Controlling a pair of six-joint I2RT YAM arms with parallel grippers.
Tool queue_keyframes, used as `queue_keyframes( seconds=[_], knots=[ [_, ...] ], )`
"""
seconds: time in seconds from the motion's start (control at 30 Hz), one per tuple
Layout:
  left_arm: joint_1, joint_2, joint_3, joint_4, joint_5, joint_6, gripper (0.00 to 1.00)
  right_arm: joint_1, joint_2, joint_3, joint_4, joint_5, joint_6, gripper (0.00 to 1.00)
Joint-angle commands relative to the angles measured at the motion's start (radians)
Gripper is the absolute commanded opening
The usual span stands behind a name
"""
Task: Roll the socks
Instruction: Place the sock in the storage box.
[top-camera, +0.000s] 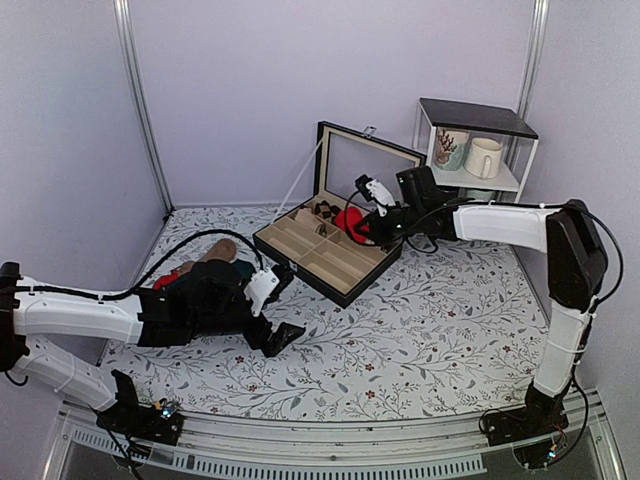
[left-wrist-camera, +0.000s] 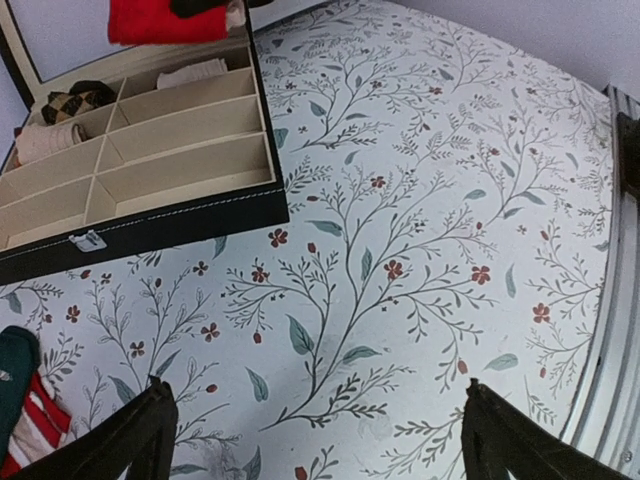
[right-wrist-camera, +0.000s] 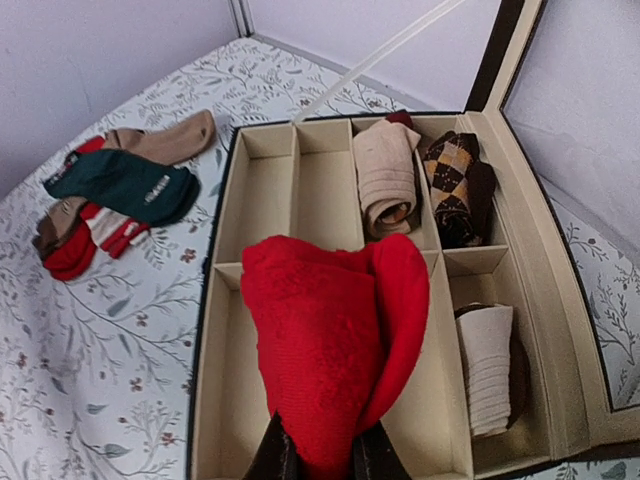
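Observation:
My right gripper (right-wrist-camera: 318, 462) is shut on the bright red fuzzy socks (right-wrist-camera: 335, 345), rolled into a bundle, and holds them above the compartments of the open organiser box (right-wrist-camera: 222, 205). In the top view the red socks (top-camera: 350, 224) hang at the right gripper (top-camera: 366, 229) over the far part of the box (top-camera: 305, 265). My left gripper (left-wrist-camera: 315, 440) is open and empty well above the floral cloth; in the top view the left gripper (top-camera: 272, 312) is at the near left of the box.
Rolled beige (right-wrist-camera: 386, 180), argyle (right-wrist-camera: 457, 185) and white (right-wrist-camera: 488, 365) socks lie in box compartments. A loose pile of dark green, brown and red-white striped socks (right-wrist-camera: 110, 200) lies left of the box. A shelf with mugs (top-camera: 478, 150) stands at the back right. The box lid (top-camera: 365, 165) stands upright.

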Motion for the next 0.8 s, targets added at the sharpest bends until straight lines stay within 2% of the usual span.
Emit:
queue_keyframes(
  seconds=[0.0, 0.1, 0.43, 0.77],
  knots=[
    [0.022, -0.01, -0.015, 0.02, 0.02, 0.03, 0.99, -0.021, 0.13, 0.085, 0.008, 0.068, -0.178, 0.0],
    [0.036, -0.015, -0.033, 0.041, 0.03, 0.033, 0.99, -0.043, 0.171, 0.094, 0.068, 0.024, -0.171, 0.0],
    [0.07, -0.017, -0.065, 0.075, 0.081, 0.046, 0.99, -0.045, 0.293, 0.163, 0.066, 0.112, -0.261, 0.0],
    [0.083, -0.022, -0.076, 0.08, 0.114, 0.064, 0.99, -0.046, 0.372, 0.255, -0.028, 0.167, -0.288, 0.0]
  ],
)
